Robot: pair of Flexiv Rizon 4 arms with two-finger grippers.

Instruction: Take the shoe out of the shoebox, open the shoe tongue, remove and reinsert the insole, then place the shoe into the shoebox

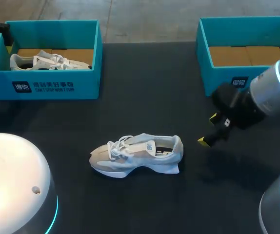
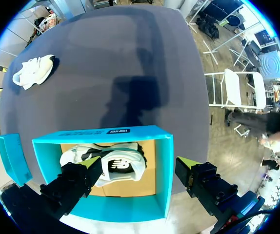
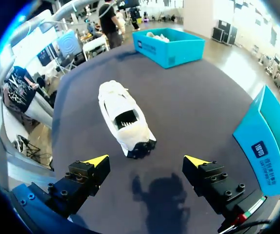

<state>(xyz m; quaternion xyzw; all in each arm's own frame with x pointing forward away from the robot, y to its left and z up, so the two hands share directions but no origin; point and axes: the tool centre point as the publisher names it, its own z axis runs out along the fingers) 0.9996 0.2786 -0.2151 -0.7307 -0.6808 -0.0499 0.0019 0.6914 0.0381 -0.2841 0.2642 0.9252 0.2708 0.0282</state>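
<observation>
A white and beige shoe (image 1: 137, 155) lies on its sole in the middle of the dark table, toe to the left, laces tied. My right gripper (image 1: 209, 129) hovers just right of its heel, open and empty. In the right wrist view the shoe (image 3: 125, 117) lies ahead of the open right gripper (image 3: 146, 161), heel nearest. My left gripper (image 2: 140, 165) hangs open above the left teal shoebox (image 2: 162, 180), which holds a second white shoe (image 2: 113, 168). The table shoe (image 2: 32, 72) shows far off in that view.
The left shoebox (image 1: 47, 85) with its shoe (image 1: 50, 61) stands at the back left. A second teal box (image 1: 218, 73) at the back right shows only its cardboard floor, close behind my right arm. Dark table surface surrounds the shoe.
</observation>
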